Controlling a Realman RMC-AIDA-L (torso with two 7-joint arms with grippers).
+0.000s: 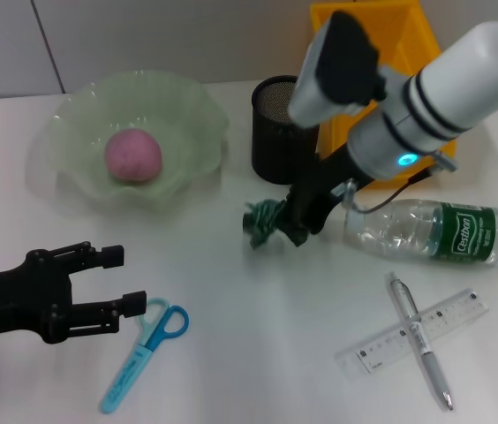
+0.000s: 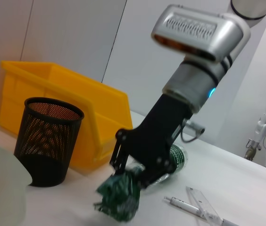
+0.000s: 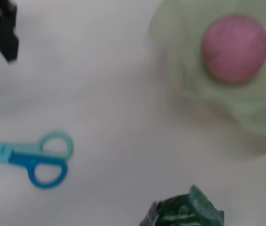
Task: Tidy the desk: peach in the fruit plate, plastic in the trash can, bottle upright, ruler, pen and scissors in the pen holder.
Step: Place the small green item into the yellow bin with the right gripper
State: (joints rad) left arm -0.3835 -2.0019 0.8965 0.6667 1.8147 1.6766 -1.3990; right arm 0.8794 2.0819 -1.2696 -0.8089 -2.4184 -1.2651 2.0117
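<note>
Gripping the plastic [image 1: 265, 223] mid-desk, right gripper [image 1: 291, 226] clamped on it; left gripper [image 1: 112, 281] idle, jaws apart, near the scissors [image 1: 143, 346]. Lift clear of the holder [image 1: 277, 128] before you release over the bin [image 1: 381, 44].

Bare white surface [image 1: 258, 309] lies between the light blue scissors [image 1: 143, 353] and the crossed clear plastic ruler [image 1: 421, 331] and silver-grey pen [image 1: 418, 340]. The black wire-mesh pen holder [image 1: 277, 128] and toppled clear water bottle [image 1: 434, 231] flank the right arm, before the yellow rectangular bin [image 1: 377, 62].
</note>
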